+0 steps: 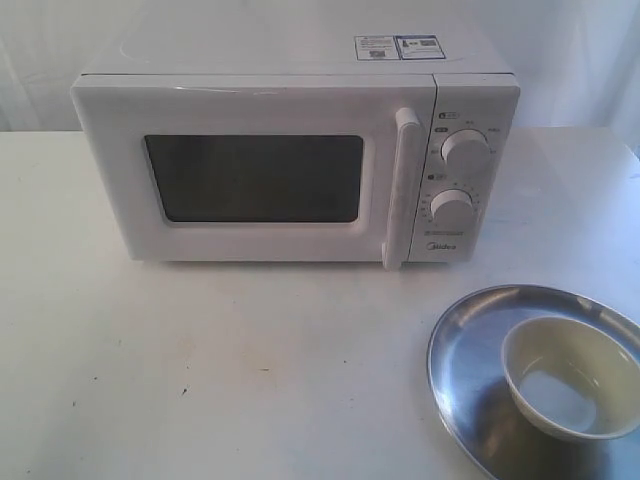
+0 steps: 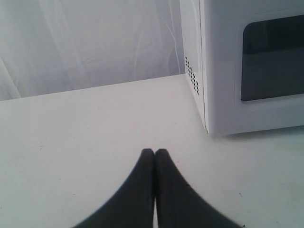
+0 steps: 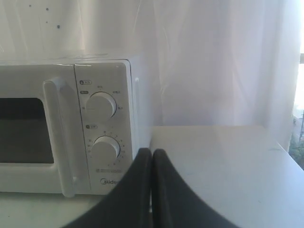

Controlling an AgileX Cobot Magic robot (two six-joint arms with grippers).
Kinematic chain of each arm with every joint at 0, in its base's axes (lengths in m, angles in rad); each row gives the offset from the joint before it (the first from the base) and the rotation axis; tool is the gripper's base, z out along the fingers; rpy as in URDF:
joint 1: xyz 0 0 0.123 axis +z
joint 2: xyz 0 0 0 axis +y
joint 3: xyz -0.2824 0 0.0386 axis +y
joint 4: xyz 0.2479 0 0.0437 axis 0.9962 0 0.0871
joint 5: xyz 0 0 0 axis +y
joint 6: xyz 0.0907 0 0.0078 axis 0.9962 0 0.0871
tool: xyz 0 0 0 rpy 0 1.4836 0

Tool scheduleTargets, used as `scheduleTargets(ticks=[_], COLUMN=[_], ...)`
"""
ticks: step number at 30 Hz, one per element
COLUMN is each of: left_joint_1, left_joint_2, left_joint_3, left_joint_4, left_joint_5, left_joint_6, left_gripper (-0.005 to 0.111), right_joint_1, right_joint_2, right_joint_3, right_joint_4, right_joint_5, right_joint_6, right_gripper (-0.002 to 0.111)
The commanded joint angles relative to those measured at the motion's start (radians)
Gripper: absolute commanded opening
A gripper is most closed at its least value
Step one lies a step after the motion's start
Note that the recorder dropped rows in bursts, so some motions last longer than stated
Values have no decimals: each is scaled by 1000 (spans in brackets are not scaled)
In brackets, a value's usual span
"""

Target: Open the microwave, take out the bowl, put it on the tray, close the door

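The white microwave [image 1: 300, 150] stands at the back of the table with its door [image 1: 255, 175] shut flush and the vertical bar handle [image 1: 402, 185] beside the two dials. The cream bowl [image 1: 570, 375] sits inside the silver tray [image 1: 470, 350] at the front right. Neither gripper shows in the exterior view. My left gripper [image 2: 155, 153] is shut and empty, well above the table off the microwave's [image 2: 251, 66] left front corner. My right gripper [image 3: 152, 153] is shut and empty too, in front of the microwave's [image 3: 102, 128] right side well back from the dials.
A white curtain [image 1: 560, 50] hangs behind the table. The white tabletop [image 1: 200, 370] stretches in front of the microwave. The tray runs off the exterior view's right and lower edges. The table's right edge [image 3: 285, 156] shows in the right wrist view.
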Motion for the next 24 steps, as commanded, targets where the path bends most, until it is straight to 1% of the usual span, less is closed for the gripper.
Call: scheduleTargets(ticks=[1, 3, 4, 5, 7, 8, 10, 15, 19, 24], left_joint_1=[0, 0, 0, 0, 0, 0, 0, 0, 0, 0], left_joint_2=[-2, -2, -2, -2, -2, -2, -2, -2, -2, -2], left_joint_3=[-3, -3, -3, -3, -3, -3, -3, -3, -3, -3], left_joint_4=[-8, -8, -8, -8, -8, -8, -8, -8, -8, -8], left_joint_5=[-4, -4, -4, -4, -4, -4, -4, -4, -4, -4], left_joint_6=[0, 0, 0, 0, 0, 0, 0, 0, 0, 0], left_gripper=[0, 0, 0, 0, 0, 0, 0, 0, 0, 0], right_joint_1=[-9, -9, -9, -9, -9, -9, -9, -9, -9, -7], right_joint_2=[-6, -6, -6, -6, -6, -6, -6, -6, -6, -6], right_joint_3=[6, 6, 6, 6, 6, 6, 6, 6, 6, 6], right_joint_4=[286, 621, 759, 957, 1164, 1267, 1339, 1353, 1459, 1493], right_joint_5=[29, 45, 42, 19, -15, -37, -68, -70, -58, -58], right_joint_6=[-268, -639, -807, -1040, -1283, -1361, -1398, -1417, -1530, -1565], right_gripper=[0, 0, 0, 0, 0, 0, 0, 0, 0, 0])
